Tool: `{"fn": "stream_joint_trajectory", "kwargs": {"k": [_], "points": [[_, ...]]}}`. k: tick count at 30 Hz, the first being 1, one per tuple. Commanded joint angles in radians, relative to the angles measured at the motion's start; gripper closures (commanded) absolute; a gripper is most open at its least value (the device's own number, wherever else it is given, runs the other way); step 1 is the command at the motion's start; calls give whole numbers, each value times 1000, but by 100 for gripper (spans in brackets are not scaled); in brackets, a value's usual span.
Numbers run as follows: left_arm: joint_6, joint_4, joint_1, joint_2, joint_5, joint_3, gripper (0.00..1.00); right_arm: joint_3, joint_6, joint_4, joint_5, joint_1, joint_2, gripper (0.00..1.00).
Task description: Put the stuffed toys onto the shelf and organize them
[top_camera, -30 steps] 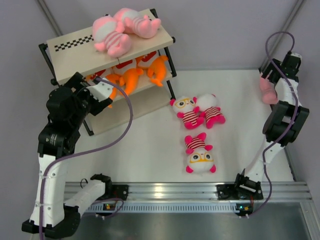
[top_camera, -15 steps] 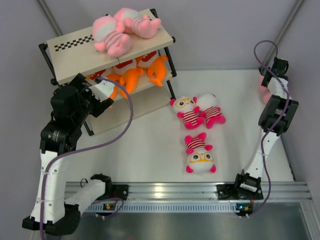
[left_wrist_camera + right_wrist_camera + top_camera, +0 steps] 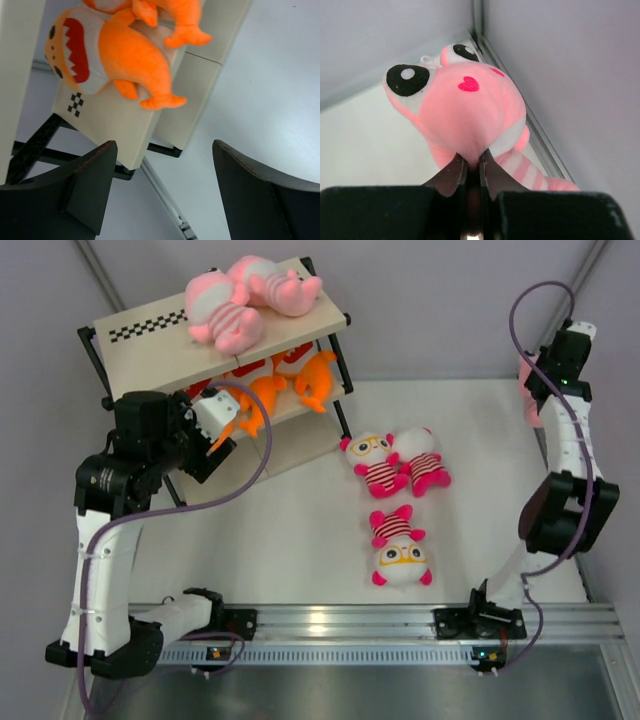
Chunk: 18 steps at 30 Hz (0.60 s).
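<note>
Begins at the left arm: stands tall from its near-left base, folds at the elbow and levels the left gripper [image 3: 215,425] at the front-left corner of the shelf [image 3: 160,350], just beside the middle board. Shows, in the left wrist view, both dark fingers [image 3: 90,185] spread wide with nothing between them, and beyond them an orange toy [image 3: 115,55] lying over the board's edge, white-and-red face to the left, feet to the right. Holds on the top board two pale pink toys [image 3: 240,300], pressed together at the far-right end, striped bellies up. Keeps on the middle tier the orange toys [image 3: 270,390], limbs hanging over the front edge towards the table [image 3: 300,530]. Leaves on the table, right of the shelf, a pair of magenta-striped toys [image 3: 395,465] touching side by side, heads towards the far side, and nearer the arms a single striped toy [image 3: 400,550], head towards the near edge, long axis near to far. Ends at the right arm: stretches nearly straight up the right side to the far-right corner by the wall. Pinches the right gripper [image 3: 470,167] tight on the underside of a pink toy [image 3: 465,110], eyes up and to the left, striped body trailing down to the right along the wall's foot.
</note>
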Motion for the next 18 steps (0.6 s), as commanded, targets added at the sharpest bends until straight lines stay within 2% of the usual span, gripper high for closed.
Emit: {"fn": "stream_joint_trajectory", "kwargs": {"k": [1,5,6,8,9,10,11,13,14,15,18], "points": [[-42,-132,-22,-12,90,25,18,-19,63,22,46,72,-295,100],[-51,-143,-100,-13,55,31,18,-59,28,-38,65,242,-489,100],[-45,-140,-127,-9,43,35,17,-51,34,-67,82,358,-538,100],[-42,-141,-149,1,26,67,16,-22,56,-114,127,469,-571,100],[-45,-141,-160,14,21,99,15,-17,91,-140,177,597,-597,100],[-52,-141,-161,21,27,118,14,-13,103,-142,206,670,-603,100],[-66,-141,-161,28,36,139,13,-13,121,-135,228,815,-609,100],[-80,-141,-163,47,78,207,10,4,146,-121,308,949,-596,100],[-89,-140,-161,50,89,230,9,6,149,-106,323,1066,-573,100],[-88,-138,-161,54,102,270,7,12,154,-95,370,1116,-557,100],[-26,-132,-161,45,99,307,6,78,166,-93,388,1265,-459,100]]}}
